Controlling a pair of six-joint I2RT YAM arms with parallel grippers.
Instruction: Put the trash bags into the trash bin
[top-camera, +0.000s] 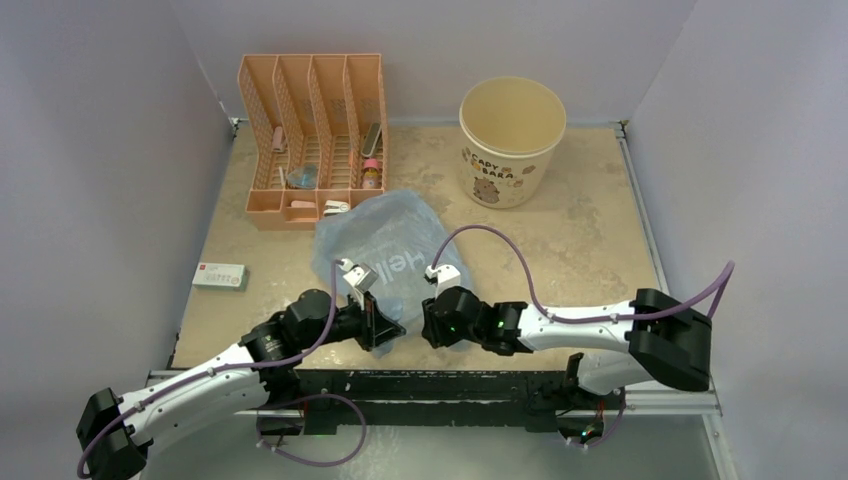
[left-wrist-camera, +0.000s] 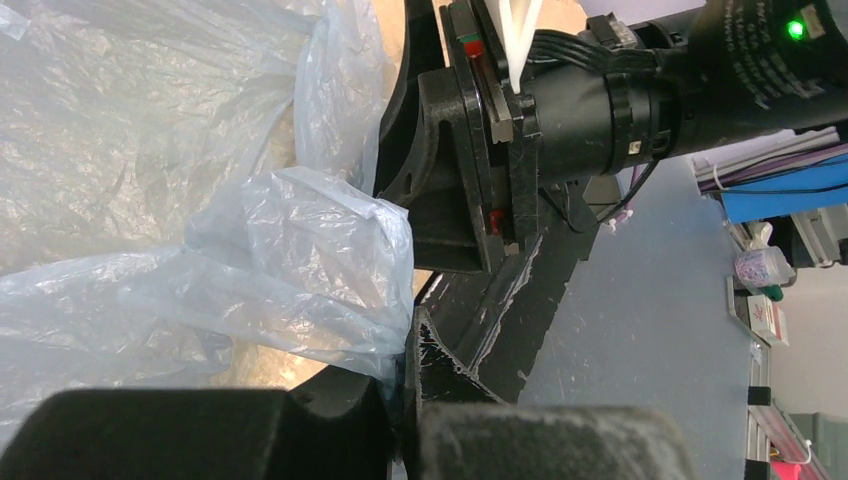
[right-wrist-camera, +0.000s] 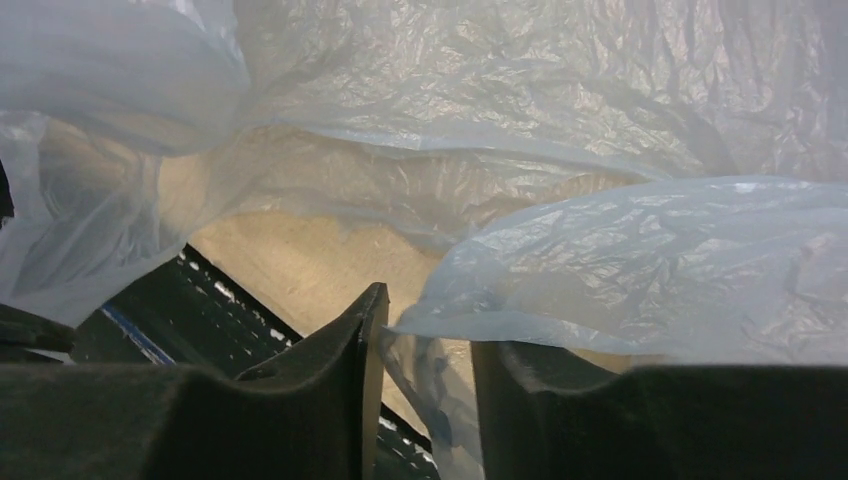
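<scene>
**A:** The left end effector (top-camera: 388, 330) is clamped on the near edge of the bag (top-camera: 385, 235). The right end effector (top-camera: 432, 318), just beside it, stands parted with the bag loose in the gap.

**B:** Risk?

**A:** With only 1 grip, the limp bag could slip out or drag. The bin (top-camera: 512, 140) stands well beyond the right end effector.

**B:** Surroundings?

**A:** Mottled beige worktop (top-camera: 590, 250), pale walls on 3 sides, and an organizer (top-camera: 310, 130) beyond the left end effector.
</scene>
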